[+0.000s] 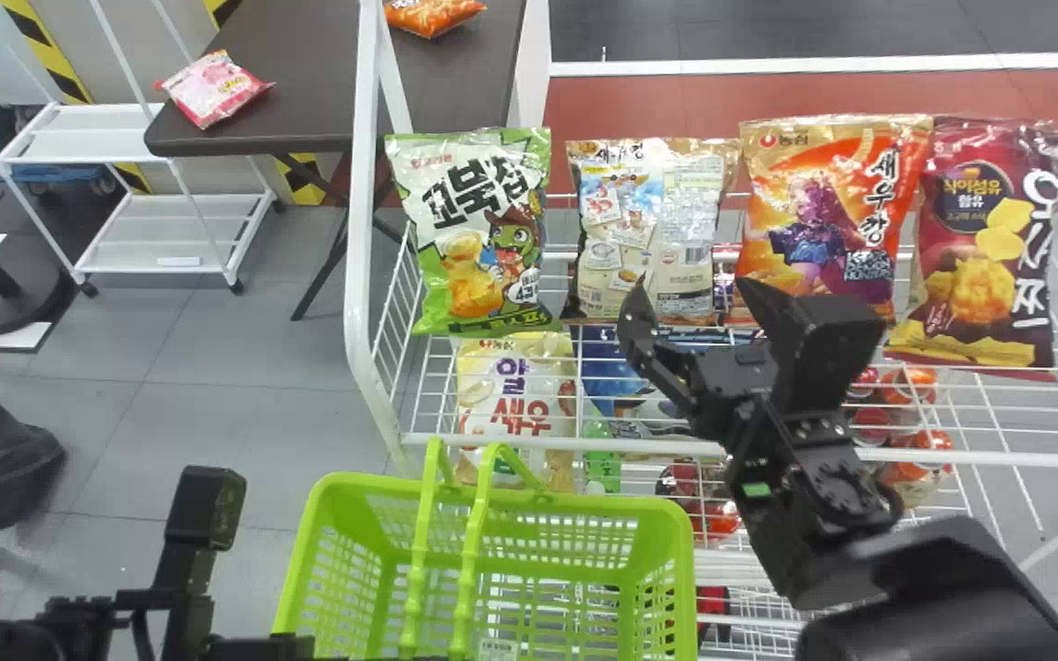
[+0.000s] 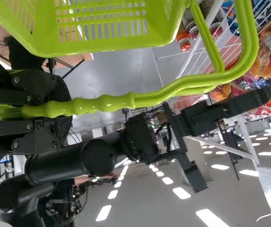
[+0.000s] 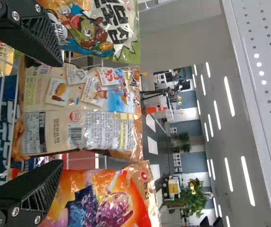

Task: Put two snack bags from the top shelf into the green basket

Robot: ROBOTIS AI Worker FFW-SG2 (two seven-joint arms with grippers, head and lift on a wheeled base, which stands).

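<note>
Black right gripper point(image 1: 690, 294), fingers apart, partly hides beige foil snack bag point(image 1: 621, 229)

The head view's bottom edge cuts off the green plastic basket point(image 1: 602, 505) and the black left gripper point(image 1: 263, 647), clamped on its two handles point(image 1: 416, 588). Beyond the basket, four snack bags stand on the white wire top shelf point(image 1: 584, 443)

The white wire top shelf point(image 1: 621, 445) bears, around its centre, green bag point(image 1: 478, 234) at ten o'clock, beige bag point(image 1: 647, 229) eleven, orange bag point(image 1: 823, 216) one, maroon bag point(image 1: 988, 243) two.

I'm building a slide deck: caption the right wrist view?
Open right gripper facing the back of a beige snack bag, between a green snack bag and an orange snack bag.
</note>
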